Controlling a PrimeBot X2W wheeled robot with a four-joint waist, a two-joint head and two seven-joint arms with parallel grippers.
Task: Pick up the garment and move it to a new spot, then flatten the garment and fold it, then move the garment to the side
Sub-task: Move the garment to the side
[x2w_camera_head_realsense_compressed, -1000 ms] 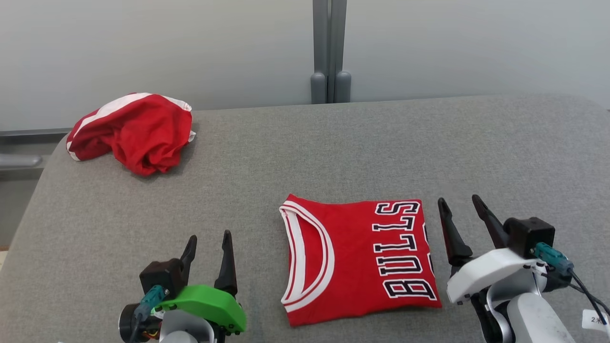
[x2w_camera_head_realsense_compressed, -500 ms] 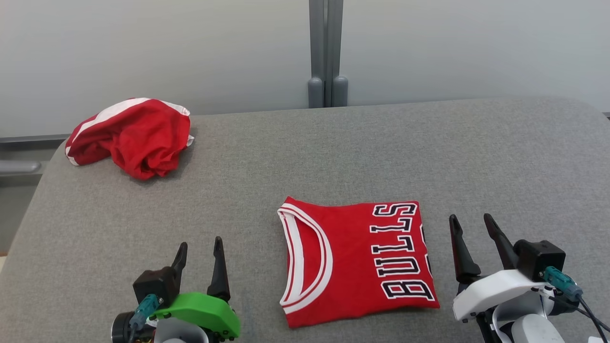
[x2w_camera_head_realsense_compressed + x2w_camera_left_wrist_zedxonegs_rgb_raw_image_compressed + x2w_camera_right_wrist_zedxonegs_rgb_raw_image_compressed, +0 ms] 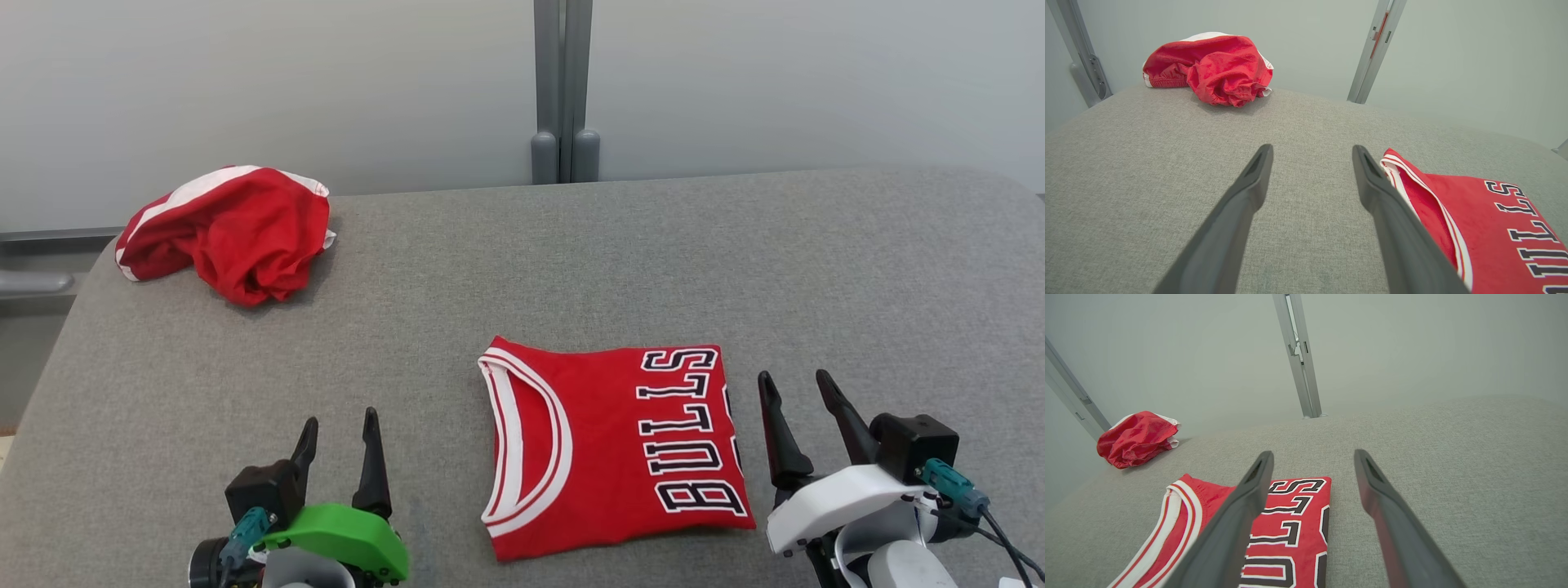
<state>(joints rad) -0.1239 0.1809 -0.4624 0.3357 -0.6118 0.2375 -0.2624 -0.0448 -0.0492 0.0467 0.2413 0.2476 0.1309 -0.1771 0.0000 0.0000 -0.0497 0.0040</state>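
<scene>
The left gripper point(image 3: 340, 416) has 2 long, dark, tapering fingers point(image 3: 1237, 220) set in a glossy bright green cover point(image 3: 343, 535) with small dark screws along its near edge. Left of the cover sits a black block point(image 3: 265, 490) with a teal plug point(image 3: 247, 523). The right gripper point(image 3: 793, 376) has the same 2 fingers, but a smooth white cover point(image 3: 833, 494), a black housing point(image 3: 913, 441), a teal connector point(image 3: 947, 482) and thin black cables point(image 3: 1008, 531) trailing right.

free: grey surface point(image 3: 571, 261) lay open across centre and right of frame | obstacles: folded jersey point(image 3: 608, 445) lower centre, crumpled red garment point(image 3: 229, 233) upper left — grey post point(image 3: 562, 90) top centre
</scene>
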